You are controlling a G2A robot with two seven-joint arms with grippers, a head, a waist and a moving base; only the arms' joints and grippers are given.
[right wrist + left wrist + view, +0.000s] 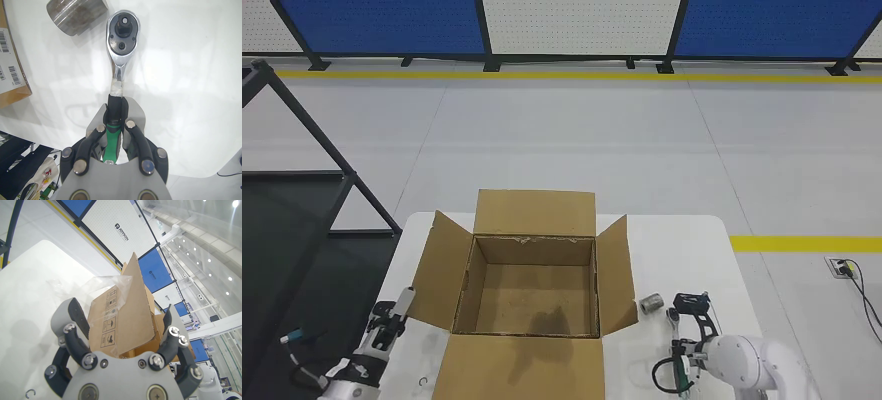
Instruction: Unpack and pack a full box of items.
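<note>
Middle of table (682, 250): box (537, 212), flaps spread. Right of box: right gripper (115, 111) clamped on ratchet (122, 37) handle, head near metal cylinder (75, 17) by flap. Left of box: left gripper (122, 311), jaws wide apart, clear film (105, 283) ahead against box.

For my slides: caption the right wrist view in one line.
Right gripper shut on a ratchet wrench, its head near a metal socket on the white table beside the cardboard box.

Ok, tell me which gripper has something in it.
The right gripper, shut on the green-handled ratchet wrench. The left gripper is open and holds nothing, beside the cardboard box.
</note>
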